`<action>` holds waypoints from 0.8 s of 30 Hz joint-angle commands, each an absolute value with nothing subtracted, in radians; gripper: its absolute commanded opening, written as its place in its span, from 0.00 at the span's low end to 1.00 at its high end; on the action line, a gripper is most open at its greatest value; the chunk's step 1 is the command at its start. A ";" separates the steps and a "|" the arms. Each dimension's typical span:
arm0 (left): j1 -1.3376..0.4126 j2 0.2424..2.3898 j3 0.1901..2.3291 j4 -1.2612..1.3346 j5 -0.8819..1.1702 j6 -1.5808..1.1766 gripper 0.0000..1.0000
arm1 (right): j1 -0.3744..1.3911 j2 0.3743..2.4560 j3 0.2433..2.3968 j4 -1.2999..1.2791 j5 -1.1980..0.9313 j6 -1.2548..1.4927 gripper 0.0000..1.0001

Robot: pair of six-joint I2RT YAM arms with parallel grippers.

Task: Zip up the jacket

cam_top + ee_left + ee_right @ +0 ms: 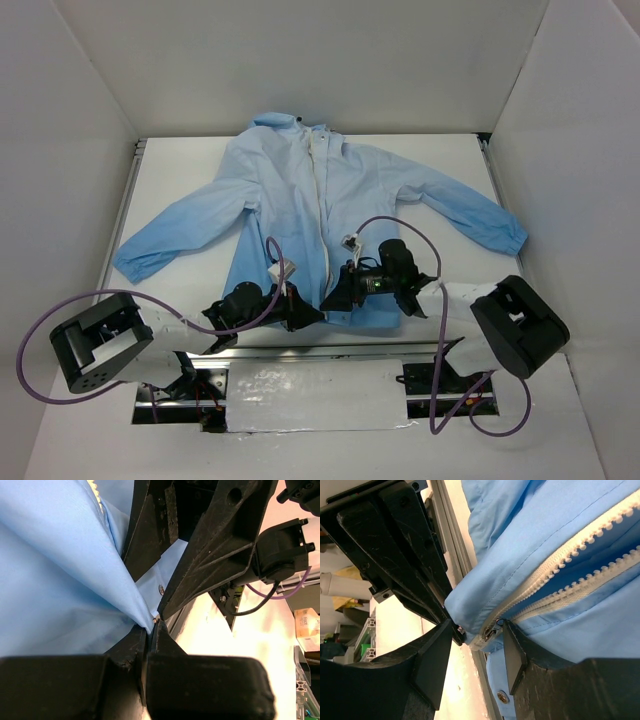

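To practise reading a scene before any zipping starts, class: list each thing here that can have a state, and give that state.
light-blue thin fabric jacket: spread flat, front up, sleeves out.
whitish toothed zipper: undone, its two rows apart.
small metal slider: at the hem end of the zipper.
left gripper: shut, pinching the hem corner.
right gripper: open, fingers either side of the slider.

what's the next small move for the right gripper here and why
Probably close the right gripper on the zipper slider. Its open jaws straddle the slider at the bottom hem of the jacket, and the left gripper is shut on the hem beside it, anchoring the fabric for a pull.
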State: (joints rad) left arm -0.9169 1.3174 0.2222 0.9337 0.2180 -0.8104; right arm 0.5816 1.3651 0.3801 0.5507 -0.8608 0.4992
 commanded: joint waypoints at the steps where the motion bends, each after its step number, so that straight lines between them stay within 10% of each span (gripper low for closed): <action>1: -0.916 1.299 0.219 0.999 0.229 -0.781 0.00 | 0.578 1.385 0.379 0.658 -0.887 0.497 0.52; 24: -0.905 1.304 0.195 1.000 0.175 -0.801 0.00 | 0.578 1.479 0.350 0.893 -1.006 0.583 0.52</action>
State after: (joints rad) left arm -0.9123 1.3186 0.1955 0.9497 0.2287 -0.8120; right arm 0.5808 1.5257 0.3683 0.8326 -0.9413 0.5861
